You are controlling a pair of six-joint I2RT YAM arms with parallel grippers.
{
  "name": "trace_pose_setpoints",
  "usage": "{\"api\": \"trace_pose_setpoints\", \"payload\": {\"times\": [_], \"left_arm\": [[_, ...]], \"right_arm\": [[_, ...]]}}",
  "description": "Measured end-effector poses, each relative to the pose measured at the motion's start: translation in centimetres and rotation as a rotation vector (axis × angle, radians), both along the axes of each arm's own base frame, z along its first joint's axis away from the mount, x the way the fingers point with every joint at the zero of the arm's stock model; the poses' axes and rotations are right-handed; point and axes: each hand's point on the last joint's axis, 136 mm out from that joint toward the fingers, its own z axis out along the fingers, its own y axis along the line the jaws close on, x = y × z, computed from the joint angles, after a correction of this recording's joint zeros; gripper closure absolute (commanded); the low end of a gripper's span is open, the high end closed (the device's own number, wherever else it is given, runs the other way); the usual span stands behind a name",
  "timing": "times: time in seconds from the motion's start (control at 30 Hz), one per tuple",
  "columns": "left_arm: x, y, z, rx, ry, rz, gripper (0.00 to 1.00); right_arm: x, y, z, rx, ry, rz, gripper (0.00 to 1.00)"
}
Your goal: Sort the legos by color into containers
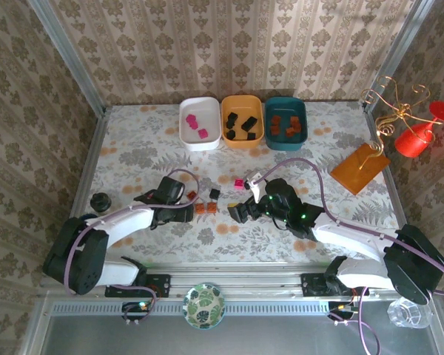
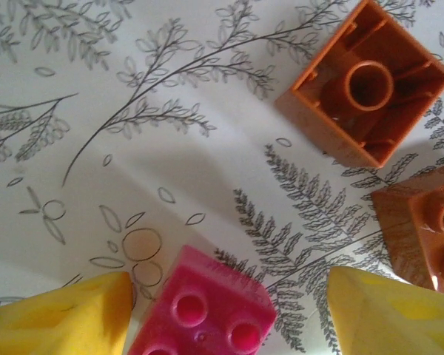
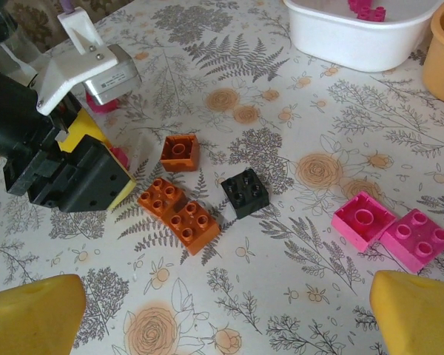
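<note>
While our left claw [image 2: 229, 275] straddles a small magenta plastic brick [image 2: 207, 314] on the floral-print bench [image 2: 170, 159], jaws parted, we see our right claw [image 3: 228, 288] spread wide.

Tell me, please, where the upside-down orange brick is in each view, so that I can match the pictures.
Top external: the upside-down brick lies mid-table, left of the black brick.
Left wrist: the brick is upper right, hollow side up.
Right wrist: the brick is left of centre, up-left of the black brick.
Shared landmark: the studs-up orange brick beside it.
</note>
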Motion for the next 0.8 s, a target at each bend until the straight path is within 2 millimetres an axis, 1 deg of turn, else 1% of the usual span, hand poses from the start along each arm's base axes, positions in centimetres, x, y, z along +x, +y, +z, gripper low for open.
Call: {"api": "trace_pose_setpoints", "payload": {"times": [0.07, 0.2, 0.37, 0.47, 0.57, 0.67, 0.73, 0.8], "left_arm": [[0.0, -0.4, 0.0, 0.004, -0.004, -0.023, 0.35], [-0.2, -1.1, 0.1, 0.010, -0.010, -0.058, 0.45], [-0.4, -1.3, -0.2, 0.025, -0.008, -0.072, 0.57], [-0.1, -1.3, -0.2, 0.044, -0.008, -0.069, 0.64], [0.3, -1.7, 0.1, 0.044, -0.023, -0.072, 0.68], [1.1, -2.2, 1.2, 0.034, -0.061, -0.070, 0.70], [2.3, -2.5, 2.8, 0.018, -0.124, -0.055, 0.71], [4.1, -2.9, 5.2, -0.015, -0.205, -0.031, 0.71]], "right_arm": [[0.0, 0.0, -0.1, -0.003, 0.001, -0.002, 0.00], [0.0, -0.1, -0.2, -0.007, 0.004, -0.004, 0.00], [0.1, -0.2, -0.2, -0.011, 0.002, -0.013, 0.00], [0.2, -0.2, -0.2, -0.012, 0.001, -0.014, 0.00], [0.2, -0.3, -0.2, -0.013, 0.000, -0.017, 0.00], [0.2, -0.3, -0.2, -0.013, 0.000, -0.019, 0.00], [0.2, -0.3, -0.2, -0.014, -0.001, -0.020, 0.00], [0.3, -0.4, -0.2, -0.016, -0.004, -0.027, 0.00]]}}
